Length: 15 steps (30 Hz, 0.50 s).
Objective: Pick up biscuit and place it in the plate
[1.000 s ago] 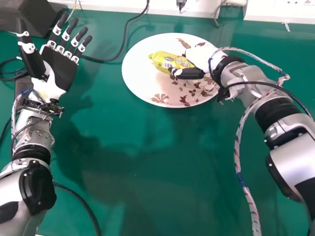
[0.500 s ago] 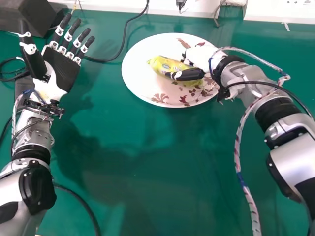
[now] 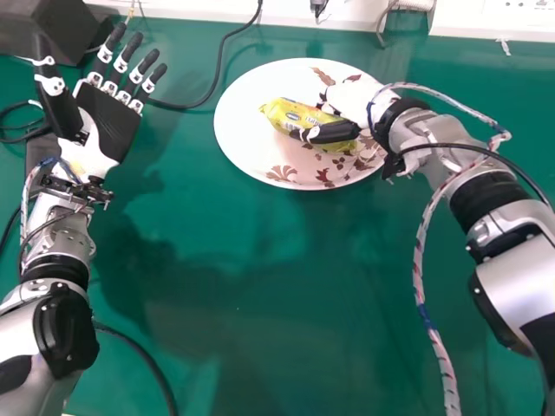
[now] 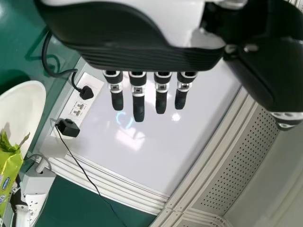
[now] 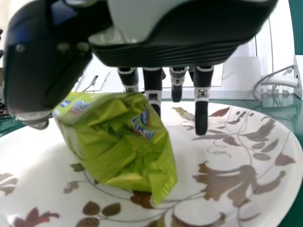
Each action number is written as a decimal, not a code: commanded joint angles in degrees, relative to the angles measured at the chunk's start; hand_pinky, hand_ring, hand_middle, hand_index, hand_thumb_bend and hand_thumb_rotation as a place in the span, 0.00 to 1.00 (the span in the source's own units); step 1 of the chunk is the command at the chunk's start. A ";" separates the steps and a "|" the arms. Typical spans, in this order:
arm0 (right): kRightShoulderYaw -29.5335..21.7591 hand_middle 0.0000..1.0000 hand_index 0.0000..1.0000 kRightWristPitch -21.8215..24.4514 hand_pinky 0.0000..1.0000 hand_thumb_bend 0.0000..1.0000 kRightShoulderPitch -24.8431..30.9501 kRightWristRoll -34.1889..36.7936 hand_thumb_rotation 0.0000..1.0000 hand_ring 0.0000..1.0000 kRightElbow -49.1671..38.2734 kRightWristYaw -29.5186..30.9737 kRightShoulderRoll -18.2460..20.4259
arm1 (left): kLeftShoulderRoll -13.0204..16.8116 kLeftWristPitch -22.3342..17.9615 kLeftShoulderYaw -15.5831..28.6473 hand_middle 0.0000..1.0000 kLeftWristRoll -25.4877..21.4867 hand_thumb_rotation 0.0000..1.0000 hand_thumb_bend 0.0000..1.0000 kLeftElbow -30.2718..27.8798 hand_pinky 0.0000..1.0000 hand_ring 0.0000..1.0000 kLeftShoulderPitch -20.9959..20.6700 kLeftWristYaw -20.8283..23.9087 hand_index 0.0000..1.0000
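Note:
A yellow-green biscuit packet (image 3: 299, 120) lies on the white, leaf-patterned plate (image 3: 251, 143). My right hand (image 3: 332, 132) is low over the plate's right part, its thumb across the near side of the packet. In the right wrist view the packet (image 5: 120, 137) rests on the plate (image 5: 246, 161) beneath the right hand (image 5: 165, 54), whose fingers hang straight behind it, not curled round it. My left hand (image 3: 104, 117) is held palm up left of the plate, fingers spread; the left wrist view shows the left hand (image 4: 142, 52) with straight fingers.
Black cables (image 3: 222, 54) run over the green table (image 3: 243, 286) behind and left of the plate. A dark box (image 3: 43, 24) stands at the back left. Sockets (image 4: 78, 108) and plugs line the back edge. A striped cable (image 3: 421, 260) hangs beside my right arm.
The packet has turned and settled flatter on the plate, and more of it shows beside the thumb. My right fingers have loosened from it. My left hand has shifted slightly to the right.

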 commanded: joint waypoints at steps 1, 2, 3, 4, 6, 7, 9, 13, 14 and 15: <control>0.77 0.82 0.78 -0.99 0.63 0.91 0.54 -0.22 0.20 0.75 -0.18 1.08 0.18 | 0.71 0.16 -0.13 0.99 -0.12 0.50 0.99 0.07 0.96 0.91 0.03 -0.69 1.00; 0.73 0.83 0.79 -0.99 0.64 0.92 0.58 -0.15 0.20 0.76 -0.29 1.10 0.14 | 0.68 0.17 -0.18 0.99 -0.07 0.50 0.99 -0.01 0.96 0.91 0.06 -0.55 1.00; 0.73 0.83 0.79 -1.02 0.65 0.92 0.61 -0.15 0.20 0.76 -0.43 1.07 0.07 | 0.66 0.29 -0.19 0.98 -0.11 0.50 0.99 -0.07 0.96 0.90 0.06 -0.67 1.00; 0.71 0.84 0.79 -1.09 0.66 0.92 0.68 -0.14 0.20 0.77 -0.60 0.99 -0.03 | 0.66 0.30 -0.21 0.98 -0.11 0.50 0.98 -0.09 0.96 0.90 0.07 -0.80 1.00; 0.51 0.85 0.80 -1.26 0.68 0.93 0.81 0.06 0.20 0.79 -0.90 0.94 -0.19 | 0.71 0.29 -0.25 0.98 -0.09 0.49 0.98 -0.02 0.96 0.90 0.06 -1.13 1.00; 0.47 0.86 0.80 -1.32 0.70 0.92 0.84 0.08 0.20 0.80 -0.99 0.86 -0.25 | 0.77 0.27 -0.28 0.98 -0.04 0.49 0.98 0.07 0.95 0.90 0.02 -1.31 1.00; 0.55 0.87 0.82 -1.36 0.71 0.92 0.81 -0.13 0.21 0.81 -1.23 0.77 -0.38 | 0.82 -0.19 -0.42 0.98 0.18 0.49 0.98 0.10 0.95 0.90 0.03 -1.47 0.99; 0.33 0.89 0.83 -1.46 0.75 0.93 0.91 -0.02 0.24 0.84 -1.80 0.81 -0.64 | 0.74 -0.44 -0.58 0.98 0.27 0.49 0.97 -0.04 0.95 0.90 0.16 -1.46 0.99; 0.27 0.89 0.84 -1.52 0.76 0.94 0.94 0.03 0.24 0.85 -1.88 0.80 -0.71 | 0.71 -0.51 -0.64 0.98 0.30 0.49 0.97 -0.10 0.94 0.90 0.20 -1.47 0.99; 0.21 0.90 0.84 -1.58 0.76 0.95 0.98 0.05 0.25 0.85 -1.97 0.72 -0.79 | 0.67 -0.64 -0.71 0.98 0.35 0.49 0.97 -0.17 0.95 0.90 0.23 -1.43 0.99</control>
